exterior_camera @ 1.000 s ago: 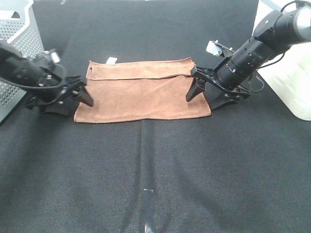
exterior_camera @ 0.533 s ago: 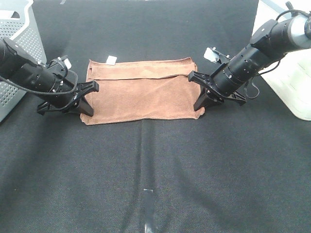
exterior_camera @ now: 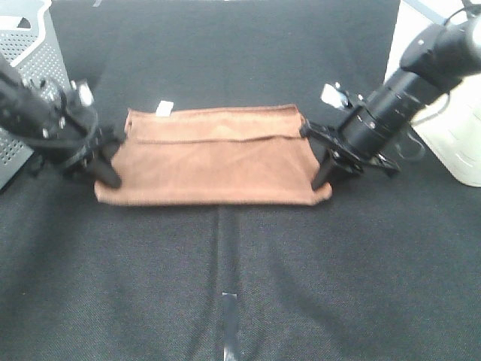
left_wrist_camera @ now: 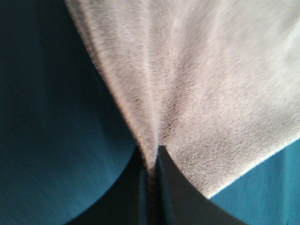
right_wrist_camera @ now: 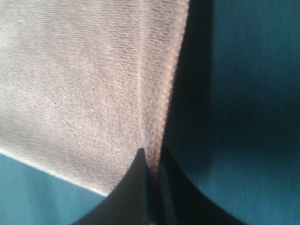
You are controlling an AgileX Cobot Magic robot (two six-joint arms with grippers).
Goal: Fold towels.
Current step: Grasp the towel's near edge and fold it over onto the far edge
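The reddish-brown towel [exterior_camera: 214,158] lies half-folded in the middle of the black table, its white tag [exterior_camera: 164,108] at the far left corner. My left gripper [exterior_camera: 107,177] is shut on the towel's near left corner, and the left wrist view shows its fingers [left_wrist_camera: 168,187] pinching the hem of the towel [left_wrist_camera: 211,84]. My right gripper [exterior_camera: 321,183] is shut on the near right corner, and the right wrist view shows the towel [right_wrist_camera: 84,79] clamped between the dark fingers [right_wrist_camera: 131,187]. The near edge is stretched between both grippers.
A perforated grey basket [exterior_camera: 30,68] stands at the far left. A white container [exterior_camera: 451,128] stands at the far right. A strip of tape [exterior_camera: 228,323] marks the black cloth at the near middle.
Both grippers closed on the near corners and pulled them outward and toward the camera. The towel's near edge is now stretched wider.
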